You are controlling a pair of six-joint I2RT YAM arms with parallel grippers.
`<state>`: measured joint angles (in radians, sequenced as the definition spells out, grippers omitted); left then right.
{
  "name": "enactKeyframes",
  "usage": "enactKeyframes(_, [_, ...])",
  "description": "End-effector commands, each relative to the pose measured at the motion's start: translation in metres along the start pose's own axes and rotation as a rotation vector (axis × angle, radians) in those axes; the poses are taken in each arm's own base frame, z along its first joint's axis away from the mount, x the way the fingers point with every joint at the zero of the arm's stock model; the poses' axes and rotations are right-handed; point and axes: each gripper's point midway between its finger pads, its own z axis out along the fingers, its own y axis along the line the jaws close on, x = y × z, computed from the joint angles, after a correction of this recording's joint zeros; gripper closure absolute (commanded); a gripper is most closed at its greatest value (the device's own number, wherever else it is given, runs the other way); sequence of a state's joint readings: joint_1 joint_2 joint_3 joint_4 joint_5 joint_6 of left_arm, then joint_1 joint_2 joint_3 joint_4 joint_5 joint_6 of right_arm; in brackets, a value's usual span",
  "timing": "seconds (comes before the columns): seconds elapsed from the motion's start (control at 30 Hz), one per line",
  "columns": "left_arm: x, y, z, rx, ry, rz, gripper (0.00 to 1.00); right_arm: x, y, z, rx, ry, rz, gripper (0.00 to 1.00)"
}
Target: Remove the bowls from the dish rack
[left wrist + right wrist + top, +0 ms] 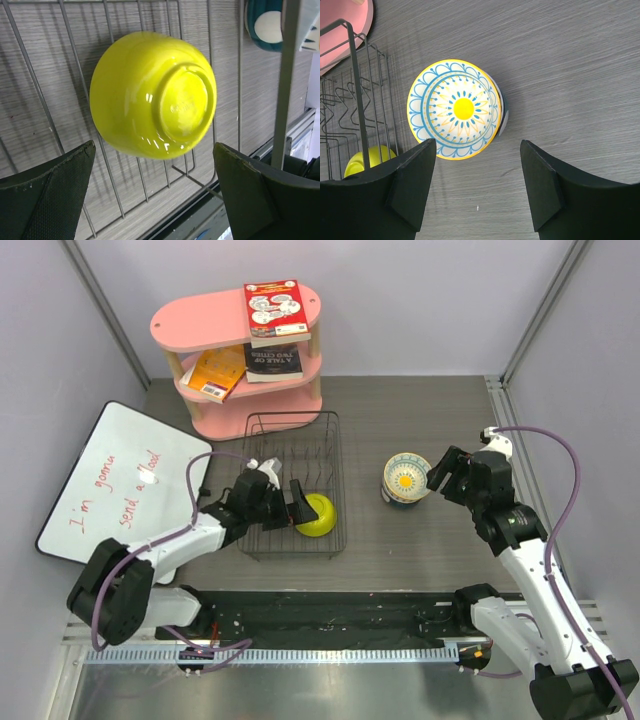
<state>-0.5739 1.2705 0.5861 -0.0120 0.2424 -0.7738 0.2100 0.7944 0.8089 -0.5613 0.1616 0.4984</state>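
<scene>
Yellow-green is the colour to watch! Over on the left, the left gripper (pixel 154 150) hangs low over the dish rack (pixel 290 445), jaws spread wide and gripping nothing. Just ahead of it the yellow-green bowl (pixel 318 514) lies tipped on the wires in the rack's near right corner, base turned to the wrist camera. Moving right, out on the table (pixel 420 410), the patterned bowl (pixel 405 478) sits upright, yellow centre showing. The right gripper (pixel 440 476) is just beside it, jaws apart, holding nothing.

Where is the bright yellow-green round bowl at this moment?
In the top view, the yellow-green bowl lies in the near right corner of the black wire dish rack, ahead of the open left gripper.
</scene>
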Motion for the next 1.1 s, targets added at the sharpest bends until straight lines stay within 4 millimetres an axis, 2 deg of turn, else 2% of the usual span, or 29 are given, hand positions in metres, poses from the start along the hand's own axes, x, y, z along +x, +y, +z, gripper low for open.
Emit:
enactKeyframes(0.0, [-0.019, -0.016, 0.007, 0.073, -0.048, -0.042, 0.0, -0.008, 0.004, -0.001, -0.018, -0.033, -0.003, 0.27])
enactKeyframes(0.4, [-0.027, -0.023, 0.002, 0.131, -0.084, -0.081, 0.0, -0.003, 0.002, 0.003, -0.01, -0.016, -0.008, 0.27])
enactKeyframes(0.77, [-0.011, -0.002, 0.021, 0.071, -0.01, -0.122, 0.0, -0.002, 0.001, 0.003, -0.007, -0.018, -0.012, 0.27])
enactKeyframes(1.07, [-0.002, 0.016, 0.03, 0.002, 0.014, -0.148, 0.0, -0.001, 0.001, 0.005, -0.006, -0.009, -0.013, 0.27])
